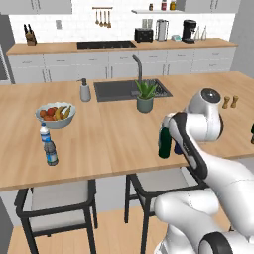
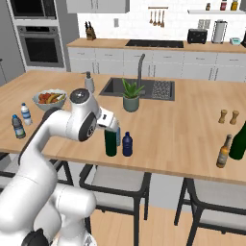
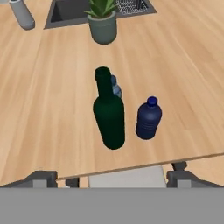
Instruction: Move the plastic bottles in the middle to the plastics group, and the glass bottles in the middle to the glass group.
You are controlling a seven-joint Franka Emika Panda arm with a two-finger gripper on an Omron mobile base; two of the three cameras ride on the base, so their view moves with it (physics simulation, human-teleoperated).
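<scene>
the pincer (image 3: 112, 177) hangs above the near edge of the wooden table (image 3: 52, 118), its two dark tips spread wide apart with nothing between them. just past it, the green wine bottle (image 3: 109, 114) stands upright near the table's front edge, long axis vertical, slim neck pointing straight up. beside it, a little apart, the squat navy bottle (image 3: 148, 119) also stands upright with its cap on top. right behind the wine bottle the pale-blue water bottle (image 3: 116, 86) stands too, mostly hidden, only its capped top showing. in the right base view the three cluster together at the front middle of the table, the wine bottle (image 2: 111, 139) tallest and the navy bottle (image 2: 127, 144) close beside it. farther back sits a potted plant (image 3: 103, 22) before the sink (image 1: 130, 90). far off at one end of the table stand a clear bottle with a blue label (image 1: 44, 134) and a greyish bottle (image 1: 50, 152), near a fruit bowl (image 1: 55, 115). at the other end stand a dark green bottle (image 2: 239, 140) and a brown bottle (image 2: 223, 151), well apart from the middle three.
</scene>
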